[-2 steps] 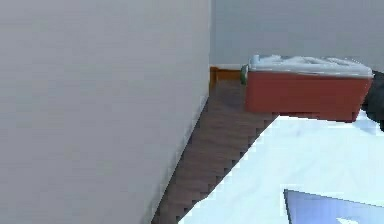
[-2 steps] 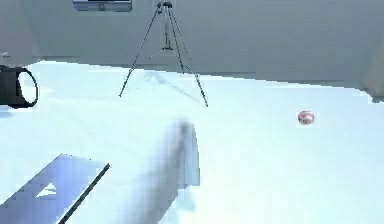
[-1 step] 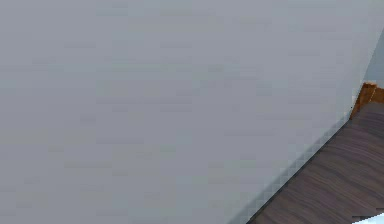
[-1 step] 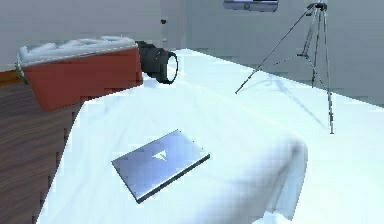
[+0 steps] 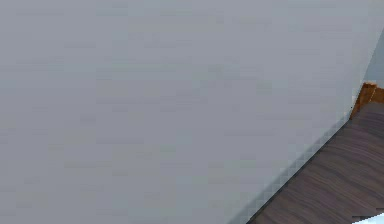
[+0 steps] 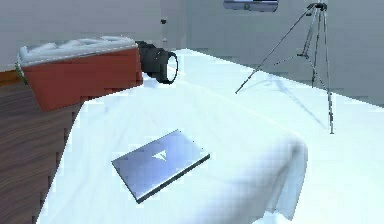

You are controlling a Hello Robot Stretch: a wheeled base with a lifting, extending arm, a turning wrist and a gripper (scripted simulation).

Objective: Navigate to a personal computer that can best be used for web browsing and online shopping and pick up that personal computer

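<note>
navigation looks done: the laptop (image 6: 160, 163) lies flat near the bed's (image 6: 255, 105) near edge, not yet lifted; the fingers' state i cannot tell.

One laptop (image 6: 160, 163), one red-and-white box (image 6: 80, 68), one black torch (image 6: 160, 65), one tripod (image 6: 318, 10), one white-covered bed (image 6: 250, 110)

A plain grey wall (image 5: 150, 100) meets dark plank floor (image 5: 340, 180), and a white-sheeted bed (image 6: 250, 110) stands on that flooring.
</note>
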